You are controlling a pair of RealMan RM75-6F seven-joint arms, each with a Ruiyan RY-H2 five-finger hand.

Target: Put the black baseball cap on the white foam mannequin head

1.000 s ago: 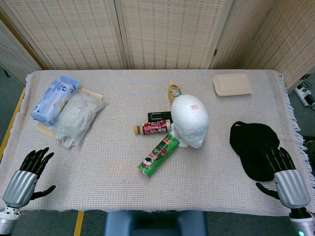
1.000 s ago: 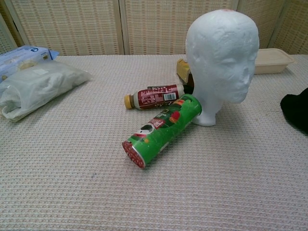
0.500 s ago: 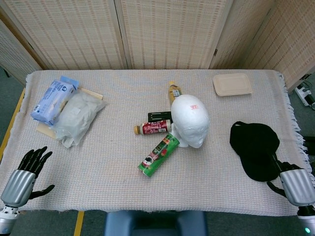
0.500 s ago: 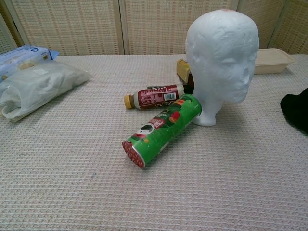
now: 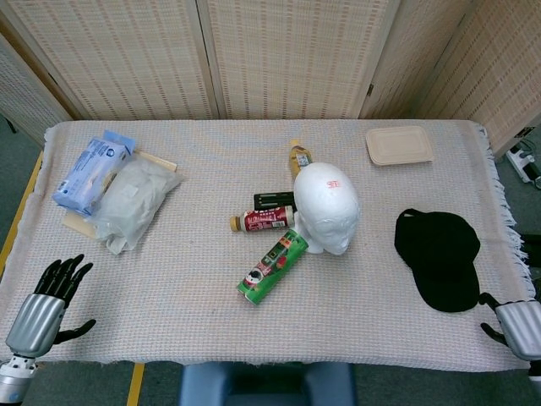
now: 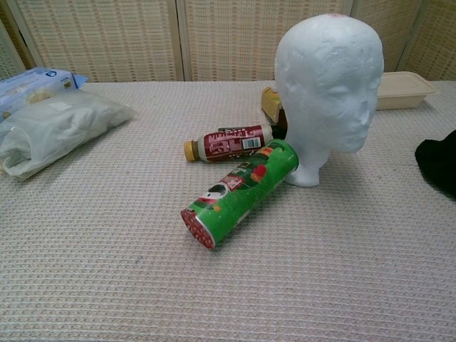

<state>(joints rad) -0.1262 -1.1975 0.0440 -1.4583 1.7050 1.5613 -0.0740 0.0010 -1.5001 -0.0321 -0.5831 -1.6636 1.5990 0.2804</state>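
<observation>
- mannequin head (image 6: 328, 85): white foam, matt, finely pitted
- cap (image 5: 439, 258): black cloth, matt
- tablecloth (image 6: 107, 271): woven, waffle-textured
- tube (image 6: 241, 192): glossy green
- bag (image 6: 53, 128): crinkled clear plastic

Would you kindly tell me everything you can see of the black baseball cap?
The black baseball cap lies flat on the woven tablecloth at the table's right side, right of the white foam mannequin head and apart from it. It looks like soft matte fabric, one end rounded and the other narrower. Nothing holds or touches it; the chest view shows only its edge.
</observation>
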